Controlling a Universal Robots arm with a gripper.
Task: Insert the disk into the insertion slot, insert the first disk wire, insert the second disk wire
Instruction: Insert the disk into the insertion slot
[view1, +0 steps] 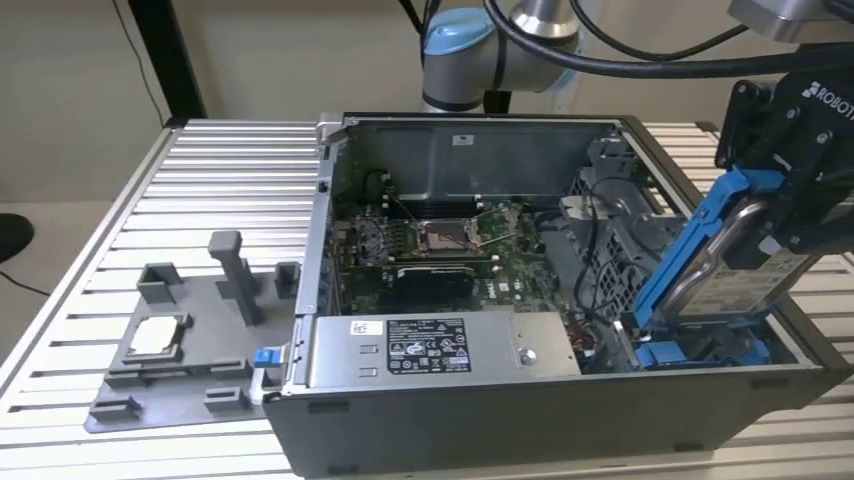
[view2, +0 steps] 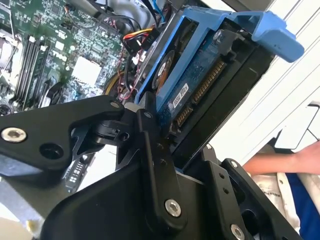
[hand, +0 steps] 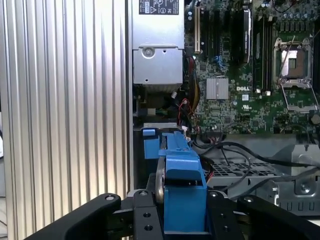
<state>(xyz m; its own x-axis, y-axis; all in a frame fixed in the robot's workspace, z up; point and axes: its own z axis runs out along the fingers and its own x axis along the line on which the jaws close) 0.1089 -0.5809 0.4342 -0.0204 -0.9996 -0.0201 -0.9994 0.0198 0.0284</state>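
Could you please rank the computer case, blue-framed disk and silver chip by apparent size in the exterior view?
1. Open grey metal computer case
2. Silver disk in blue plastic carrier
3. Small silver square chip

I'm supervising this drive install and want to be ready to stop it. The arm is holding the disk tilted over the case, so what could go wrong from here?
The gripper holds the disk at a tilt above the blue insertion slot. If it enters skewed, its carrier may jam on the slot's edge. Loose black cables lie beside that slot and could get pinched. A person's arm looks close to the gripper in the second wrist view.
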